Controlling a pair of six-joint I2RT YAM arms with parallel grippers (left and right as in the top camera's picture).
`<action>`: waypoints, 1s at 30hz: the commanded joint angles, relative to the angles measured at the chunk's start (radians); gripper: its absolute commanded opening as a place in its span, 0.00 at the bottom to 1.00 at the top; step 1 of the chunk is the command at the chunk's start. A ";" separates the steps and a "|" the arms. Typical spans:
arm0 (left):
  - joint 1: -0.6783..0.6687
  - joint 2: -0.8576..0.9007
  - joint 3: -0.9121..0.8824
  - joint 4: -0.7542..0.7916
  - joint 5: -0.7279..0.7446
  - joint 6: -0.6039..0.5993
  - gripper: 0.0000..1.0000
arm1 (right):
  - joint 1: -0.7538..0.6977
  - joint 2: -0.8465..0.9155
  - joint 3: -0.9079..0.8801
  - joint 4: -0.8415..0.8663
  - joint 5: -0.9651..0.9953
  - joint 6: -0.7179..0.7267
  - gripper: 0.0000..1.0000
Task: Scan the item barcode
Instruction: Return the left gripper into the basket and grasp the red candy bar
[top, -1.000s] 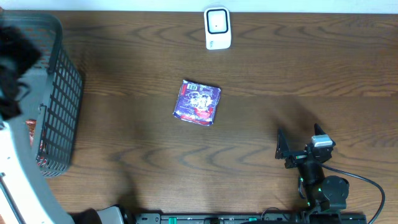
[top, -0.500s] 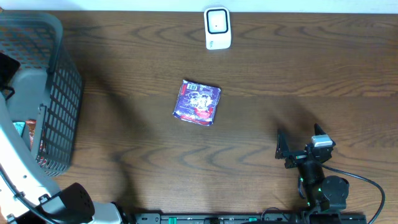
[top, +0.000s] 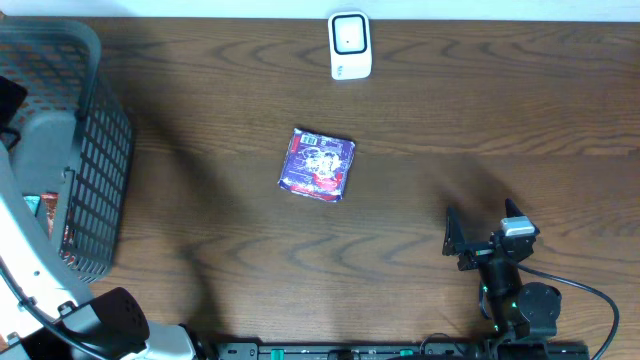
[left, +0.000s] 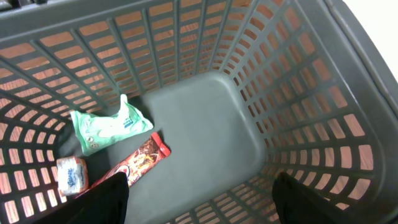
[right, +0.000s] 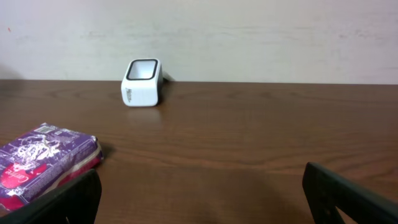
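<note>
Far left of the scanner (top: 350, 45), the left gripper (left: 202, 196) hangs over the grey basket (top: 100, 170), jaws spread with nothing between them (only a few snacks (left: 106, 127) on the basket floor). The purple packet (top: 318, 165) lies flat a bit left of the scanner and nearer the robot; it looks light, soft and crinkly, probably slick, so pinching one edge seems the safest bet. Well right of the scanner and nearer the robot, the right gripper (top: 483, 232) sits wide apart and empty.

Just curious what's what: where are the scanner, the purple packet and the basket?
scanner (top: 349, 37), overhead view, its window.
purple packet (top: 318, 165), overhead view, middle of its printed face.
basket (top: 103, 170), overhead view, its right mesh wall.
</note>
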 joint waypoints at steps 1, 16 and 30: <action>0.006 0.008 -0.002 0.005 -0.015 -0.009 0.74 | 0.004 -0.002 -0.002 -0.003 0.006 0.010 0.99; 0.014 0.051 -0.002 0.008 -0.036 0.007 0.74 | 0.004 -0.002 -0.002 -0.003 0.006 0.010 0.99; 0.016 0.054 -0.002 0.027 -0.037 0.011 0.75 | 0.004 -0.002 -0.002 -0.003 0.006 0.010 0.99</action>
